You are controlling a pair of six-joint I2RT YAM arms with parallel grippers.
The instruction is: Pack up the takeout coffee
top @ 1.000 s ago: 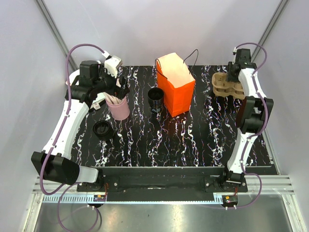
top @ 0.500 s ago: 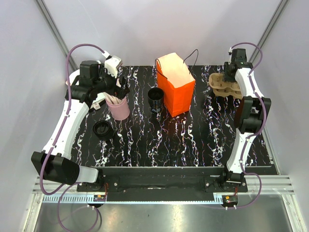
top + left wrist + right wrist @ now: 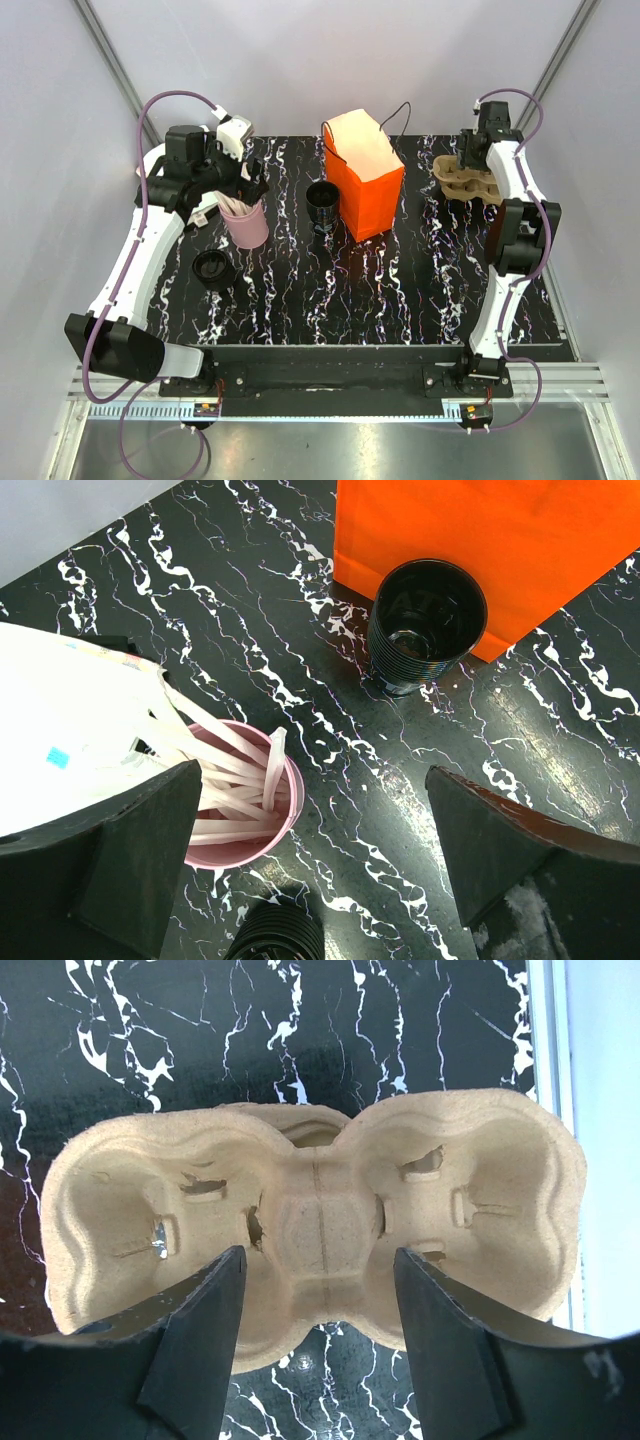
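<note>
Takeout coffee [image 3: 213, 269]: upright on the left part of the desk [image 3: 400, 290], lid up, long axis vertical. In the left wrist view only its edge shows at the bottom of the picture.

Left pincer [image 3: 312, 775]: jaws spread wide, holding nothing. It hangs over the pink cup [image 3: 245, 222] of pale sticks, which stands behind the coffee and apart from it.

Lidless black cup [image 3: 322, 205]: upright, mouth open upward, just beside the left face of the orange bag [image 3: 365, 185]. It sits on the line between coffee and bag.

Orange bag: upright at desk centre-back, top open, dark cord handles.

Pulp cup carrier [image 3: 315, 1215]: flat on the desk, far right.

Right pincer [image 3: 318, 1260]: jaws partly spread, astride the carrier's middle bridge. A thin gap seems to show at each finger, though the view is too close to be sure.
</note>
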